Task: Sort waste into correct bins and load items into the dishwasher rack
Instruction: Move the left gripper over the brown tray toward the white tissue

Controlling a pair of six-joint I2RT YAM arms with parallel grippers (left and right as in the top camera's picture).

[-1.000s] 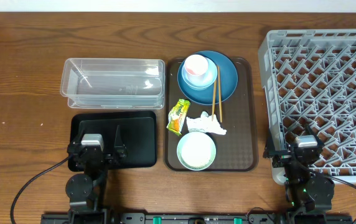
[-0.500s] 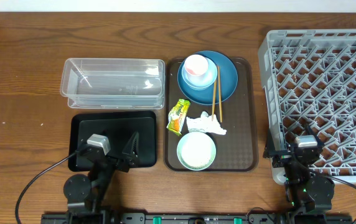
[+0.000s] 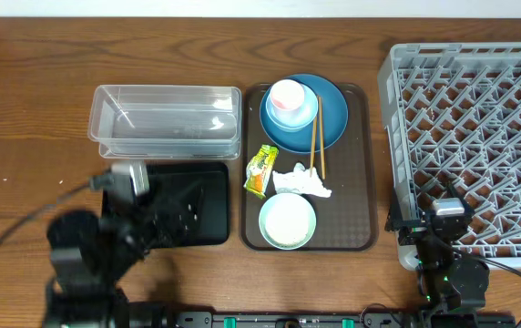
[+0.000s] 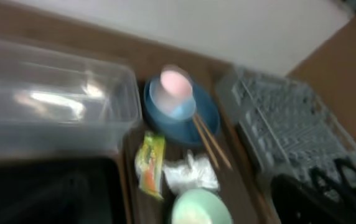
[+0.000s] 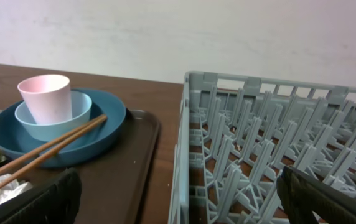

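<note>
Hovering blurred over the black tray, left of the brown serving tray, the left gripper does not show whether its jaws are apart. The right gripper, at the dishwasher rack right of that tray, holds its jaws wide and empty. The snack wrapper and tissue lie on it.

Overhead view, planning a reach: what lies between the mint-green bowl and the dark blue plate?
A crumpled white tissue and the tips of the wooden chopsticks, seen overhead.
</note>
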